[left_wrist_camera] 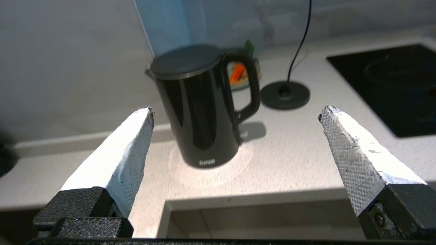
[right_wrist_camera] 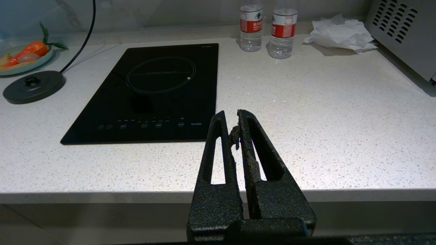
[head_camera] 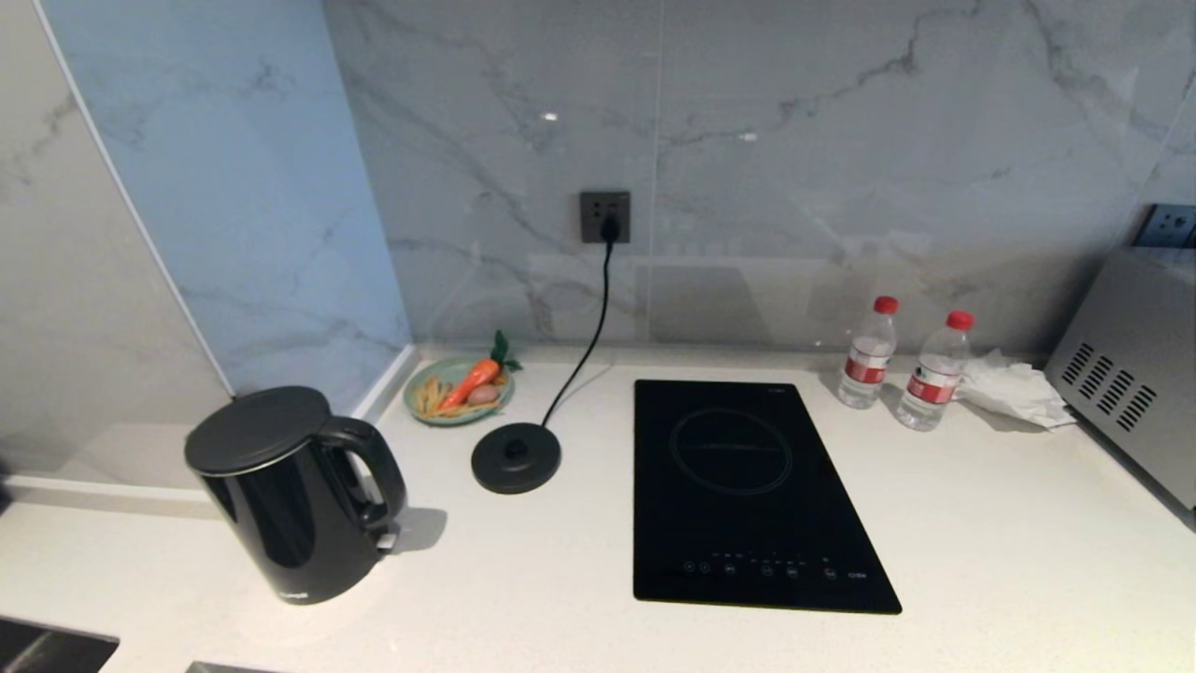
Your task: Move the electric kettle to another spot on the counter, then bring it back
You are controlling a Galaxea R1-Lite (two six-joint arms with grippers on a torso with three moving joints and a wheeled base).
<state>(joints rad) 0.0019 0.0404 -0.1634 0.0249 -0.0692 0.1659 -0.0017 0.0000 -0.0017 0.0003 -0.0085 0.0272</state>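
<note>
Kettle: the black kettle [head_camera: 297,495] stands upright on the bench [head_camera: 981,523] in the lower left of the head view, lid on, loop handle turned toward the middle of the frame, nothing touching it.
Power base: the round power base [head_camera: 516,457] sits bare near the centre of the head view, well apart from the kettle, its cord running up to the wall socket [head_camera: 605,217].
Left tool: seen only in its own wrist view, the left tool [left_wrist_camera: 235,110] has its two white fingers [left_wrist_camera: 117,160] spread wide apart with nothing between them; it hangs off the bench's front edge, the kettle showing in the gap but some way beyond the tips.
Right tool: the right tool [right_wrist_camera: 235,123] sits well above bench height, before the hob [head_camera: 747,491], its black fingers pressed together and empty; it looks parked.
Step in hand: judging from where the kettle stands, off its base and free, it is either not yet carried at all or set down in a spare spot; the frames do not settle which.
Next move: the left tool would need to go forward and bracket the handle or body, then close firmly, since the glossy wall may slip.
Nearby: a dish of toy food [head_camera: 460,388] behind the base, two water bottles [head_camera: 899,366] and a crumpled tissue [head_camera: 1014,388] in the upper right of the head view.
</note>
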